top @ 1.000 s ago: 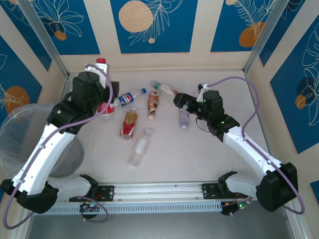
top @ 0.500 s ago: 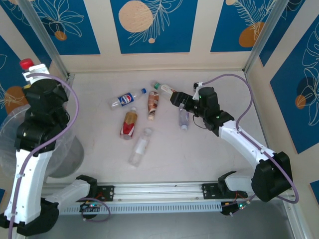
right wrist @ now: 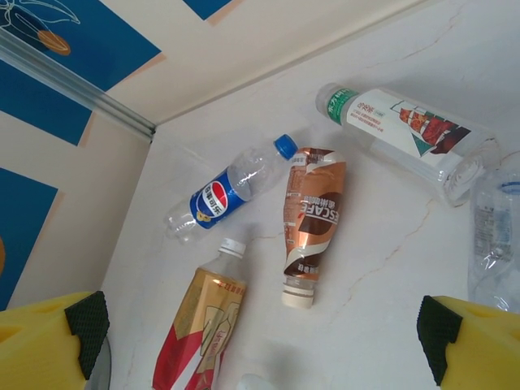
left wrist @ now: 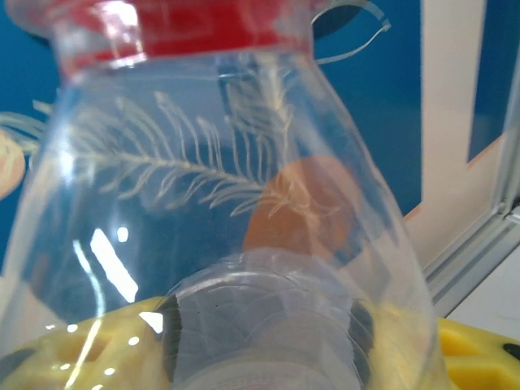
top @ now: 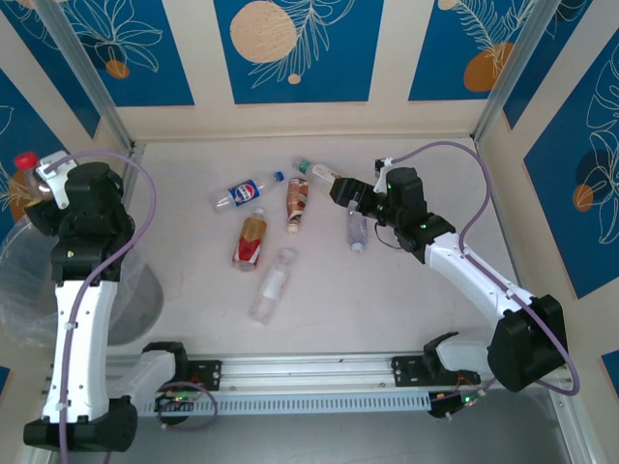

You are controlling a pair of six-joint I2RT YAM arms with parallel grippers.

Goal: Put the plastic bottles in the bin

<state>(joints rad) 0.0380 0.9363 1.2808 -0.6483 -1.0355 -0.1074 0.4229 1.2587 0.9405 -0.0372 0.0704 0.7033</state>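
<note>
So here's where we figured it could go sideways; the left gripper [top: 44,188] was clamped on the red-capped bottle [left wrist: 219,203], held up by the far rim of the bin [top: 24,290] rather than over its middle; letting go right there, we reckoned, could land it on the rim or the crinkly liner and bounce it outside. The right gripper [right wrist: 260,325] was spread wide with nothing in it, hovering near the green-capped bottle [right wrist: 402,122]; that one lay on its side on the table [top: 348,300], so one finger touching first could roll it away; a small clear bottle [top: 357,230] lay just beside it, and a sloppy close might catch both. The Pepsi bottle [right wrist: 219,195], brown-label bottle [right wrist: 313,219], red-and-gold bottle [right wrist: 199,325] and plain bottle [top: 271,282] were loose on the table, well apart from the bin; they looked like thin plastic, so we guessed a hard squeeze could crumple one and squirt it out.
</note>
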